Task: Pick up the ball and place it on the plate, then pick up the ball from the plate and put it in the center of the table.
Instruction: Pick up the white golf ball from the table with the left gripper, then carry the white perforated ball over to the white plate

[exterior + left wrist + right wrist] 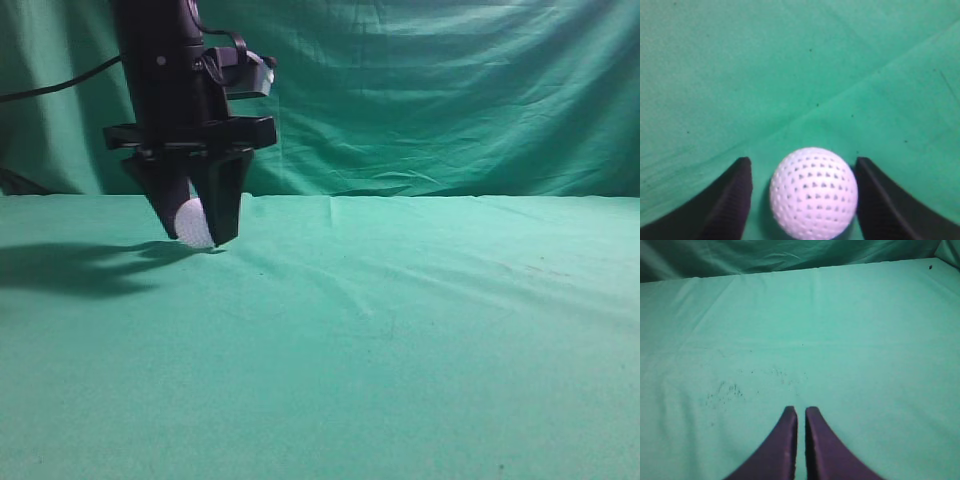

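The white dimpled ball [194, 221] rests on the green table [400, 340] at the far left. My left gripper [200, 238] points straight down with its black fingers on either side of the ball. In the left wrist view the ball [814, 192] sits between the fingers of the left gripper [802, 161]. Green cloth shows between the left finger and the ball, and the right finger is close beside it, so the gripper is open. My right gripper [801, 411] is shut and empty above bare cloth; it is out of the exterior view. No plate is in view.
A darker green backdrop curtain [450, 90] hangs behind the table's far edge. The cloth is slightly wrinkled, with small dark specks [722, 390] ahead of the right gripper.
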Available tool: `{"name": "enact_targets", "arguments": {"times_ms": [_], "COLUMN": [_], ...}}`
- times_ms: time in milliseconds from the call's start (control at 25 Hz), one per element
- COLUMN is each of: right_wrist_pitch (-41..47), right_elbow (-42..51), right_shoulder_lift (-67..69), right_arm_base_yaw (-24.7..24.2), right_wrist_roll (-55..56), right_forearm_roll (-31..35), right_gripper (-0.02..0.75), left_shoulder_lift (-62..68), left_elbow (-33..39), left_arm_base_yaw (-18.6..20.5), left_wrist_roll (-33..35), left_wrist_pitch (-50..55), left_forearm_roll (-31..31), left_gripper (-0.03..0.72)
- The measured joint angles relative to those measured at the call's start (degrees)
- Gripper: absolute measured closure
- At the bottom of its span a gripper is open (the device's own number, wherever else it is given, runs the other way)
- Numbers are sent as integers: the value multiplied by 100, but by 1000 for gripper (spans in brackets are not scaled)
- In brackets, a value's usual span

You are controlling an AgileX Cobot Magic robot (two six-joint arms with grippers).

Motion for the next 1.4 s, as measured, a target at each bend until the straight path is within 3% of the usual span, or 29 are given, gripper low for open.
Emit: {"name": "enact_targets", "arguments": {"times_ms": [80, 440, 600, 800, 1080, 1200, 1400], "right_wrist_pitch": [0, 0, 0, 0, 0, 0, 0], "right_elbow": [0, 0, 0, 0, 0, 0, 0], "right_shoulder_lift": [0, 0, 0, 0, 0, 0, 0], "right_arm_base_yaw": [0, 0, 0, 0, 0, 0, 0], "right_wrist_roll": [0, 0, 0, 0, 0, 0, 0], "right_forearm_roll": [0, 0, 0, 0, 0, 0, 0], "right_gripper": [689, 689, 689, 689, 689, 689, 689], "left_shoulder_lift": [0, -232, -960, -2040, -3055, -3079, -3079], "left_elbow": [0, -820, -871, 61, 1813, 2150, 2404], "left_arm_base_yaw": [0, 14, 254, 919, 2285, 2782, 3247], "left_wrist_roll": [0, -130, -139, -268, -597, -681, -1110], "left_wrist_pitch": [0, 1379, 1798, 1754, 1167, 990, 393], "left_forearm_roll": [10, 83, 83, 73, 287, 419, 822], "left_gripper": [386, 384, 384, 384, 384, 384, 384]}}
